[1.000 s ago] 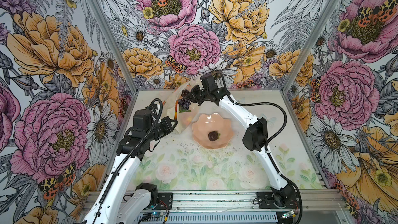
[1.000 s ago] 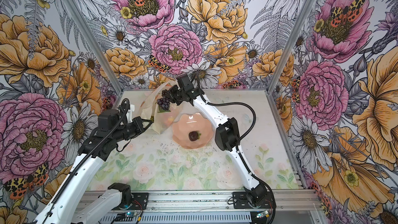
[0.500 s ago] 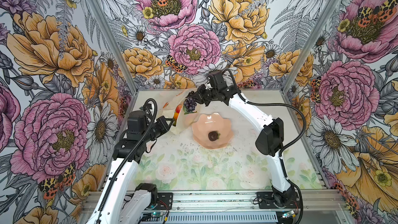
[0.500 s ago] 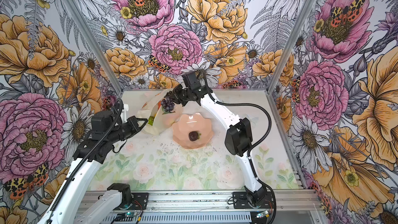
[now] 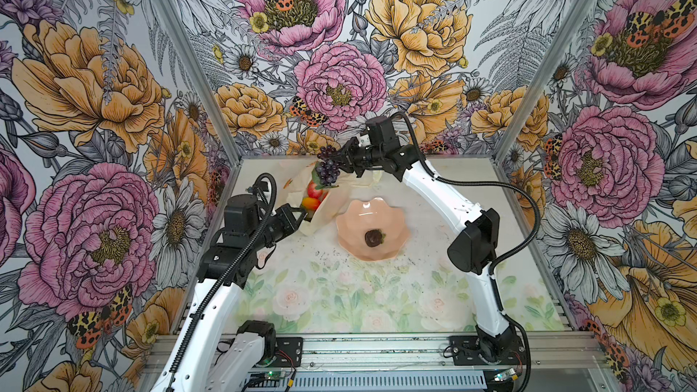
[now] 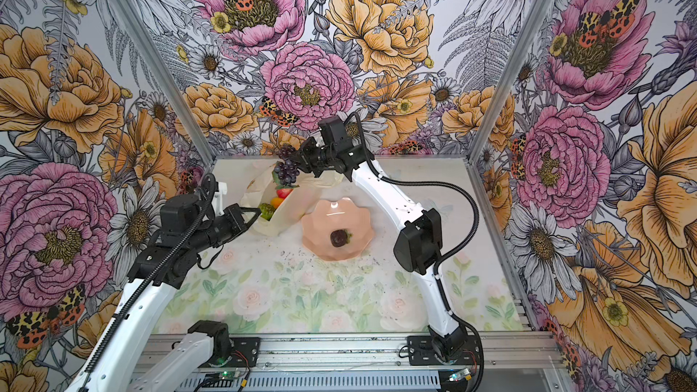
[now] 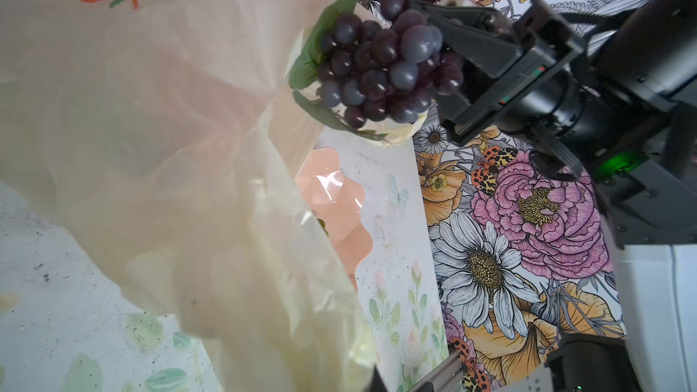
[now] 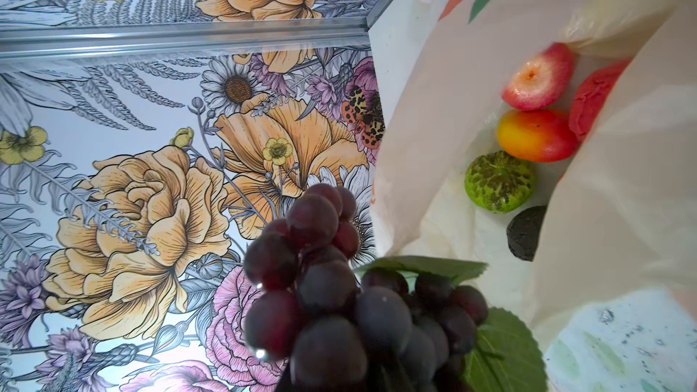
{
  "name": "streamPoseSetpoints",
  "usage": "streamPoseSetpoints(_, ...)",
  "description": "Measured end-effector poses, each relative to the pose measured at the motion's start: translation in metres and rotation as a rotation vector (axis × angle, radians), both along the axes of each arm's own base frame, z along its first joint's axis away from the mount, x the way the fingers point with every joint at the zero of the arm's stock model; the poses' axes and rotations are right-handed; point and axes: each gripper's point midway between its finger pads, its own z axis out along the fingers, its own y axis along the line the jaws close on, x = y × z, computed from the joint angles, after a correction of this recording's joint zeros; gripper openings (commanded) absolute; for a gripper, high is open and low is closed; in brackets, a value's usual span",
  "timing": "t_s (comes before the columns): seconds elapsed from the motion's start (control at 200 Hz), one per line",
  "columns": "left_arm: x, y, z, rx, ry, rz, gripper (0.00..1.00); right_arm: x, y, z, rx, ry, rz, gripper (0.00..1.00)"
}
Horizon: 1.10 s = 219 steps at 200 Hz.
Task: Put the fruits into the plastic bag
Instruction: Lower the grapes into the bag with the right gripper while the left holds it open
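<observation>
A dark purple grape bunch (image 5: 327, 169) (image 6: 286, 171) (image 8: 339, 296) with a green leaf hangs just above the plastic bag's open mouth, my right gripper (image 5: 341, 162) (image 6: 300, 162) (image 7: 441, 65) holding it. The pale-yellow plastic bag (image 5: 320, 216) (image 6: 281, 218) (image 7: 169, 145) lies at the back left. My left gripper (image 5: 301, 216) (image 6: 258, 214) is shut on its near edge and holds it up. Inside lie a red apple (image 8: 537, 77), an orange fruit (image 8: 535, 135), a lime-green fruit (image 8: 498, 181), a dark avocado (image 8: 526, 233) and a red strawberry (image 8: 592, 99).
A pink scalloped bowl (image 5: 358, 216) (image 6: 324, 213) stands just right of the bag, holding one dark round fruit (image 5: 373, 238) with green leaves. Flowered walls close in the back and both sides. The right arm arches over the bowl's far side.
The bag's mouth stands wider open, with fruit inside now showing from above. The right arm's elbow has swung right with the grapes kept over the bag. The left arm has shifted slightly.
</observation>
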Motion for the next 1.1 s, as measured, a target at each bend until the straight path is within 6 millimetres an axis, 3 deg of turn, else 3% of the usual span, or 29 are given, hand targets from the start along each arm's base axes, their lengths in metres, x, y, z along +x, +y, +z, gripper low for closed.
streamPoseSetpoints(0.36, 0.007, 0.000, 0.017, -0.084, -0.033, 0.044, 0.00, -0.026, 0.016, -0.099, -0.131, 0.129, 0.068, 0.21)
streamPoseSetpoints(0.445, 0.009, 0.000, 0.019, -0.097, -0.036, 0.049, 0.00, -0.035, 0.018, -0.111, -0.153, 0.149, 0.085, 0.20)
streamPoseSetpoints(0.615, 0.013, 0.001, 0.020, -0.103, -0.040, 0.061, 0.00, -0.048, 0.033, -0.106, -0.151, 0.072, 0.152, 0.21)
streamPoseSetpoints(0.776, 0.020, 0.014, 0.015, -0.109, -0.022, 0.112, 0.00, -0.069, 0.047, -0.092, -0.151, -0.083, 0.280, 0.21)
streamPoseSetpoints(0.906, 0.025, 0.027, 0.009, -0.109, -0.005, 0.158, 0.00, -0.089, 0.049, -0.080, -0.133, -0.197, 0.390, 0.21)
streamPoseSetpoints(1.096, 0.029, 0.030, 0.000, -0.105, 0.027, 0.170, 0.00, -0.108, 0.048, -0.081, -0.102, -0.278, 0.512, 0.21)
